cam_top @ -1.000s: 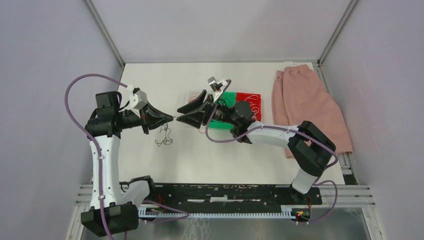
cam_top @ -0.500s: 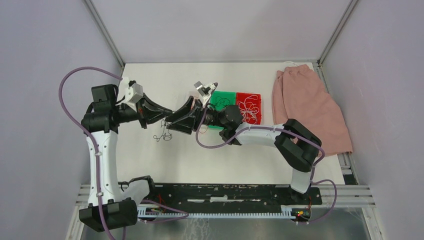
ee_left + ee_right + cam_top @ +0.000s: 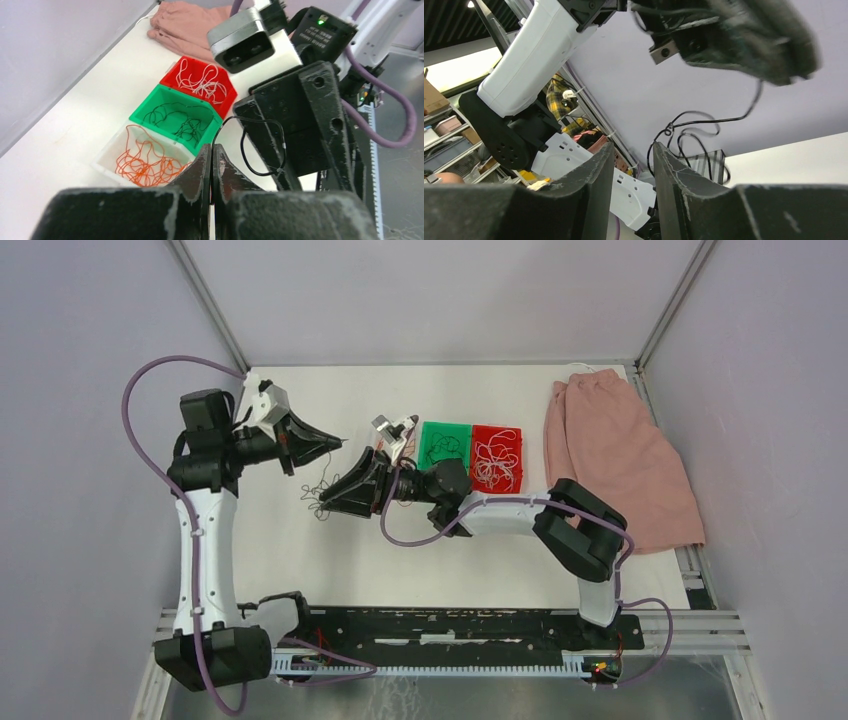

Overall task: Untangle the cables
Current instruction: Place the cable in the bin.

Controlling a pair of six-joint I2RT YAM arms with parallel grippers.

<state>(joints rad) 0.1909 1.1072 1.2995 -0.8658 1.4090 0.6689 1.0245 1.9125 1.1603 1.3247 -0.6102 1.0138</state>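
Observation:
My left gripper (image 3: pixel 337 443) (image 3: pixel 211 156) is shut on a thin black cable (image 3: pixel 260 145), which rises from the jaws and loops in front of the right arm. In the top view the black cable tangle (image 3: pixel 317 488) hangs from it above the table. My right gripper (image 3: pixel 326 504) (image 3: pixel 631 150) sits just below and to the right of the left one, jaws apart. A strand of the black cable (image 3: pixel 684 131) runs down along the inner edge of its right finger (image 3: pixel 674 170); nothing is clamped.
Three bins stand in a row: a white one (image 3: pixel 107 162) with orange cables, a green one (image 3: pixel 145 112) (image 3: pixel 432 430) with black cables, and a red one (image 3: pixel 172 75) (image 3: pixel 512 433) with white cables. A pink cloth (image 3: pixel 610 450) lies at the right.
My right gripper has swung left and nearer, coming in under the left gripper, and its jaws have narrowed. My left gripper has drawn back and up with the black cable.

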